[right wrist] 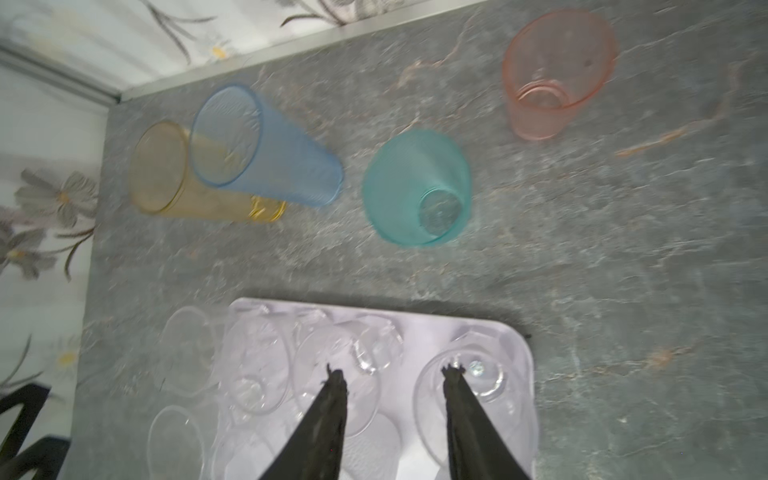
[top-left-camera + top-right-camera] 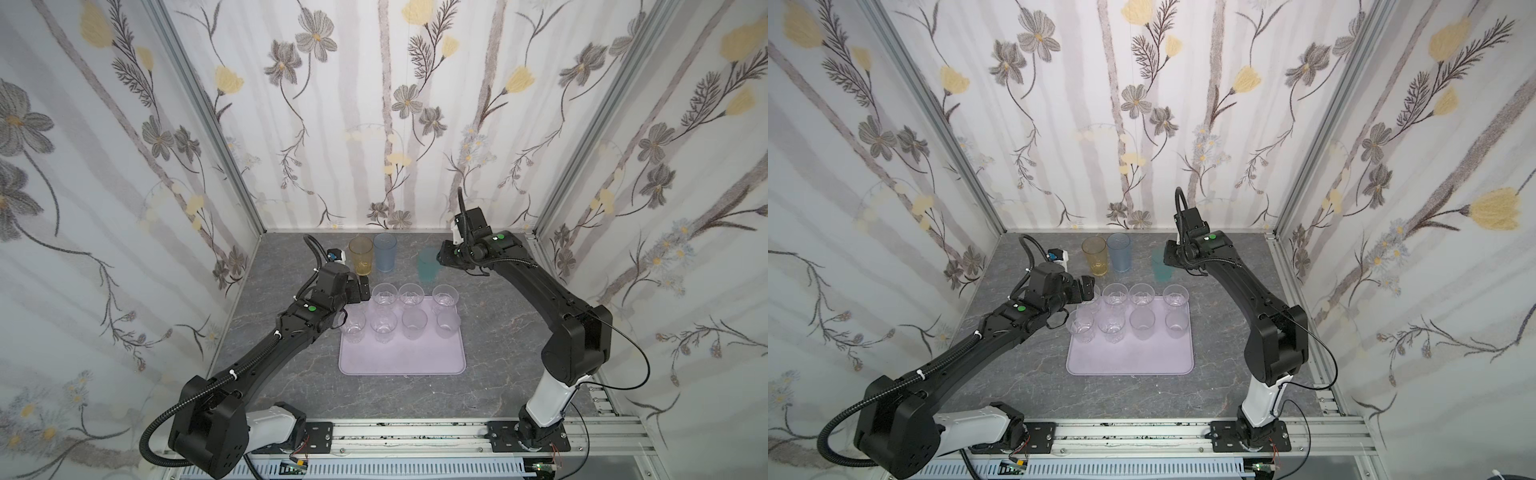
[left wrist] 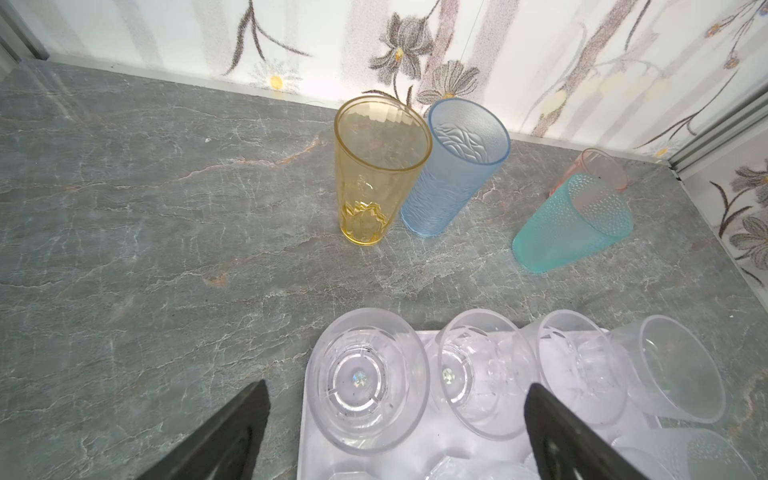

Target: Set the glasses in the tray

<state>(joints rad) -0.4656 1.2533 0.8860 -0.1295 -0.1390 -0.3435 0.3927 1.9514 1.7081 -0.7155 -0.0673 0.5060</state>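
Eight clear glasses (image 2: 414, 324) are set in the far half of the tray (image 2: 401, 361). Four are yet to be moved from the table (image 2: 498, 332) beyond it:

- amber glass (image 2: 360, 255)
- blue glass (image 2: 385, 252)
- teal glass (image 2: 428, 264)
- pink glass (image 1: 557, 75)

The left pincer (image 3: 397, 388) is spread wide either side of the corner glass (image 3: 368, 386). The right pincer (image 1: 392, 370) is parted and empty.

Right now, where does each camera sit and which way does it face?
Top views: high above the front rail, looking down toward the back wall; left arm and right arm show whole.
Left wrist: on the left arm by the tray's far left corner, facing the back wall, amber glass and blue glass; left jaws show, wide apart.
Right wrist: on the right arm, looking steeply down at the teal glass and pink glass; right jaws show, apart; blurred.
Shared: all views show the tray and teal glass.
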